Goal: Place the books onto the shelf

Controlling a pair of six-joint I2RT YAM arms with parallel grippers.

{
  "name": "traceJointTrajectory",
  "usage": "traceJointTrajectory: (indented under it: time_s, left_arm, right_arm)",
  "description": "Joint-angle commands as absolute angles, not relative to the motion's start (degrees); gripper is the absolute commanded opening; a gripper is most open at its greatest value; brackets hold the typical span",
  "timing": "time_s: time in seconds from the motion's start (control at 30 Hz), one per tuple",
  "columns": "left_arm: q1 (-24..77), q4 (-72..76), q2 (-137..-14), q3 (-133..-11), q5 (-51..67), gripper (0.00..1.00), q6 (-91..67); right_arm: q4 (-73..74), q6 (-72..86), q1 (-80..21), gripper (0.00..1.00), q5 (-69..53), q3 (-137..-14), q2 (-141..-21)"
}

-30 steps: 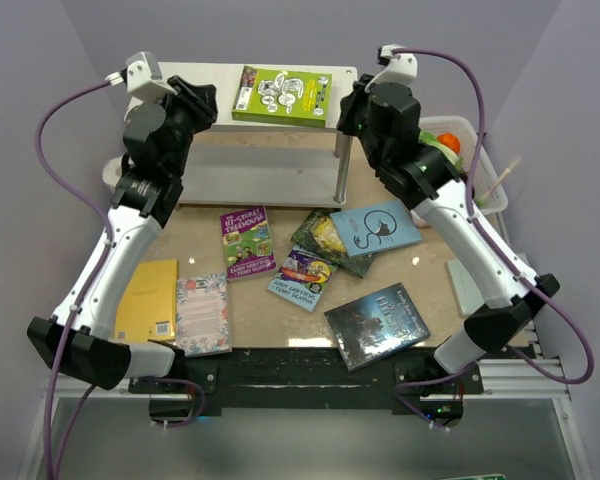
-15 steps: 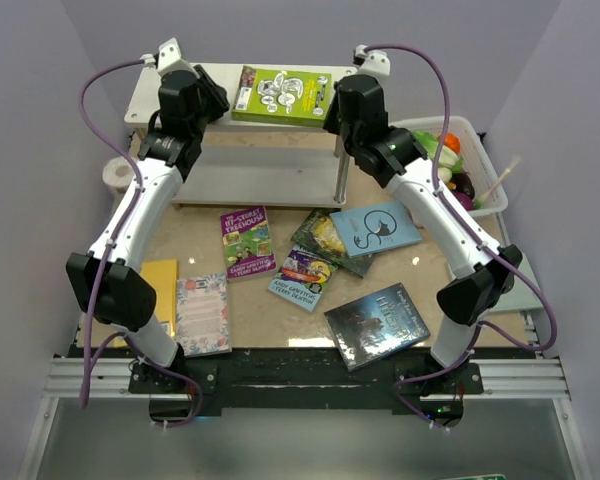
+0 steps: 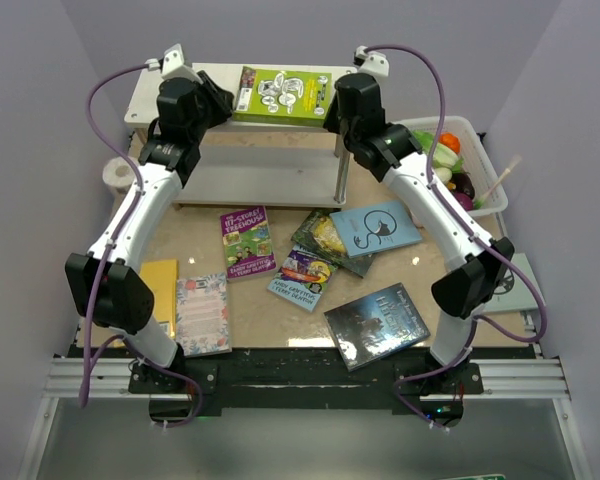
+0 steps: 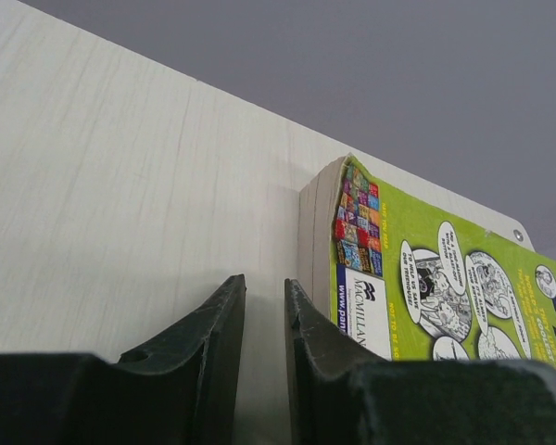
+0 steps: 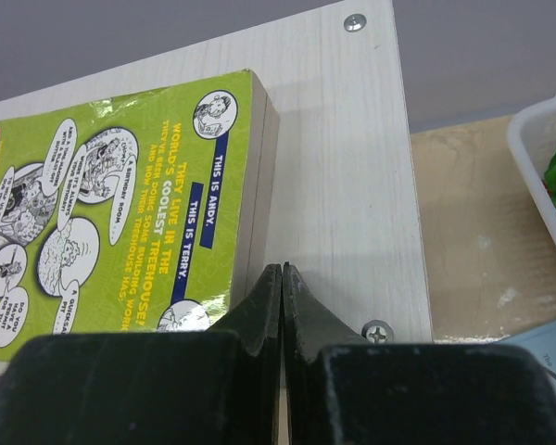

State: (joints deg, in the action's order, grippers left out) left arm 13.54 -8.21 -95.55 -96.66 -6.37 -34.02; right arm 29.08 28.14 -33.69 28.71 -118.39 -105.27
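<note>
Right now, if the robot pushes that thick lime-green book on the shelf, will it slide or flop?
It would probably slide, not tip: the thick lime-green book lies flat on the smooth pale wooden shelf board. Its thick page block suggests it stays fairly stiff, though the soft cover may bend.

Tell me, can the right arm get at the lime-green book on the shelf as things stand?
Probably yes: the right gripper, shut, is right beside the lime-green book over the shelf, with nothing between them.
</note>
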Motion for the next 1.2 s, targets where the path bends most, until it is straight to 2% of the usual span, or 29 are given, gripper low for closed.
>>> traceJointTrajectory:
  time_s: [0.0,0.3,0.37,0.4,0.43,0.47,0.53,0.57,0.6,0.7,0.8,0.93,1.0,1.07,1.17]
  left_arm:
    - [13.4,-5.5,-91.8,-92.2,-2.0,0.28,-35.5]
    - [13.1,-6.6,-89.2,-91.7,-5.9,0.30,-33.9]
    - [12.5,-9.0,-87.2,-92.4,-11.0,0.31,-33.3]
    - [11.9,-10.5,-85.9,-92.5,-14.5,0.32,-33.2]
    - [11.4,-12.2,-84.3,-91.7,-17.8,0.34,-33.0]
    - [10.8,-12.4,-80.3,-90.7,-22.5,0.38,-33.0]
    - [9.4,-12.7,-75.7,-86.6,-25.4,0.42,-33.7]
    - [9.4,-12.4,-71.1,-84.9,-26.0,0.48,-33.7]
    - [9.4,-11.9,-69.1,-83.2,-24.6,0.50,-33.6]
    - [9.5,-11.1,-62.0,-75.4,-17.0,0.58,-35.8]
    - [11.3,-11.7,-56.2,-65.2,-8.8,0.64,-38.2]
    - [22.7,-10.4,-47.2,-44.9,-8.1,0.73,-39.9]
    - [30.3,-9.8,-45.6,-39.0,-9.4,0.81,-42.3]
    - [35.1,-9.5,-45.5,-32.3,-9.8,0.84,-44.8]
    - [37.3,-6.6,-45.8,-25.4,-7.4,0.84,-46.9]
  right_arm:
    - [30.6,29.4,-33.7,0.00,26.8,-121.0,-106.3]
    - [32.3,30.0,-33.7,0.00,29.3,-122.3,-106.7]
    - [34.4,30.3,-33.1,0.14,32.6,-122.0,-104.3]
    - [36.0,31.1,-32.7,0.24,34.3,-121.6,-103.3]
    - [37.0,32.2,-32.4,0.35,37.3,-120.3,-99.2]
    - [36.3,32.3,-32.3,0.57,38.4,-118.0,-96.7]
    - [30.7,31.5,-32.3,0.67,38.2,-106.8,-90.1]
    - [28.2,31.5,-32.3,0.73,37.1,-102.3,-83.0]
    - [25.7,31.6,-32.5,0.74,35.1,-92.6,-79.7]
    - [16.9,34.3,-33.1,0.77,28.2,-74.4,-68.2]
    - [13.3,34.7,-33.7,0.77,19.8,-60.7,-61.7]
    - [8.8,36.4,-35.2,0.76,10.8,-46.6,-59.2]
    - [7.3,38.1,-36.2,0.76,7.2,-39.9,-58.9]
    - [4.3,39.5,-36.6,0.76,5.7,-35.6,-58.4]
    - [-0.7,43.0,-36.6,0.77,3.0,-28.6,-57.4]
